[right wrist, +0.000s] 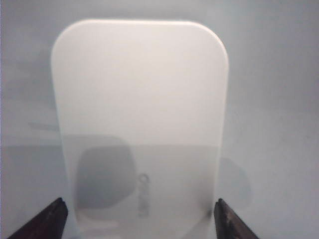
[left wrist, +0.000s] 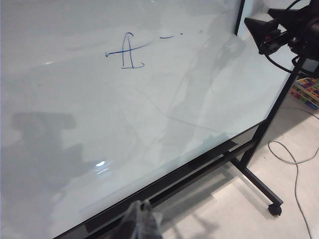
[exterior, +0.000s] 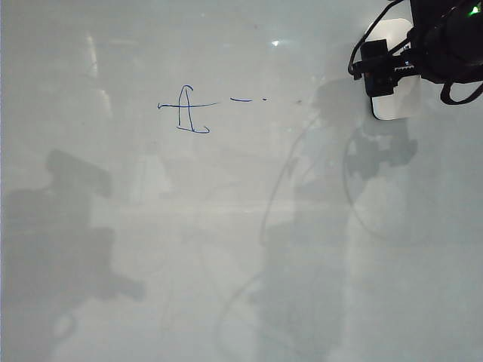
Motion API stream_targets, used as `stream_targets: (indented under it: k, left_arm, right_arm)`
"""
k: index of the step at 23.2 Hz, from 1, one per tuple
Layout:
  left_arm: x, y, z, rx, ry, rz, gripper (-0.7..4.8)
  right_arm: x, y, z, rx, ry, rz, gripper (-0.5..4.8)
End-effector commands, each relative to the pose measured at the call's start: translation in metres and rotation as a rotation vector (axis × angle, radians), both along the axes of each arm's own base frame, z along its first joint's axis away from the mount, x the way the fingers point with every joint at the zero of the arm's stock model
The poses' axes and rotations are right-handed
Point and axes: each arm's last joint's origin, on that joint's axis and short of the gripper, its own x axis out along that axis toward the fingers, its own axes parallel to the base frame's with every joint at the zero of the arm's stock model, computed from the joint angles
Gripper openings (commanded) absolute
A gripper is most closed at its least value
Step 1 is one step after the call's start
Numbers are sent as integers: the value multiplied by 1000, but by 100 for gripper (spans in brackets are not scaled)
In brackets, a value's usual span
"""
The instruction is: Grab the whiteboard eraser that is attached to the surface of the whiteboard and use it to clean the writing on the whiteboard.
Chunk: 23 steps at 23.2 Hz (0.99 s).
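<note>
The whiteboard (exterior: 226, 226) fills the exterior view. On it, upper left of centre, is the writing (exterior: 189, 109): a blue A-like scribble with a line and short dashes. The white whiteboard eraser (exterior: 398, 107) sticks to the board at the upper right. My right gripper (exterior: 377, 68) hovers over the eraser, open. In the right wrist view the eraser (right wrist: 139, 109) lies between the dark fingertips (right wrist: 56, 218), which stand at its two long sides. My left gripper (left wrist: 142, 206) stays off the board's lower edge, tips together, holding nothing. The writing (left wrist: 127, 50) shows far from it.
The board (left wrist: 124, 124) rests on a black wheeled stand (left wrist: 259, 184). A grey cable (left wrist: 294, 159) trails on the floor, and a coloured mat (left wrist: 309, 92) lies beyond. The right arm (left wrist: 279, 30) reaches over the board's far corner. Arm shadows fall across the board.
</note>
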Motion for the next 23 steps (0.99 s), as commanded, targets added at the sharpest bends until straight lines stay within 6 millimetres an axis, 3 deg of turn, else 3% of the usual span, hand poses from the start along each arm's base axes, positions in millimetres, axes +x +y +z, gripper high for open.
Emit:
stream_targets:
  k: [1,4,6,8,16,19,23]
  left_arm:
    - [0,0,1,-3,-2,0,-5]
    - [-1,0,0,-3,2,0,-5]
    - [-1,0,0,-3,1,0,-5]
    - [-1,0,0,-3,2,0,-5]
    - [-1,0,0,-3,2,0,-5]
    - [-1,0,0,-3,2,0,-5]
    - [-1,0,0,-3,2,0,-5]
  right_arm:
    - [5,2,7,10,-44,2,401]
    - [7,3,9,6,-51,2,397]
    - [7,3,9,5,-50,1,349]
    - [7,3,9,6,-50,1,338]
    - [8,2,9,5,-49,0,329]
    - [8,2,9,5,-49,0,293]
    - [9,2,8,3,-45,0,291]
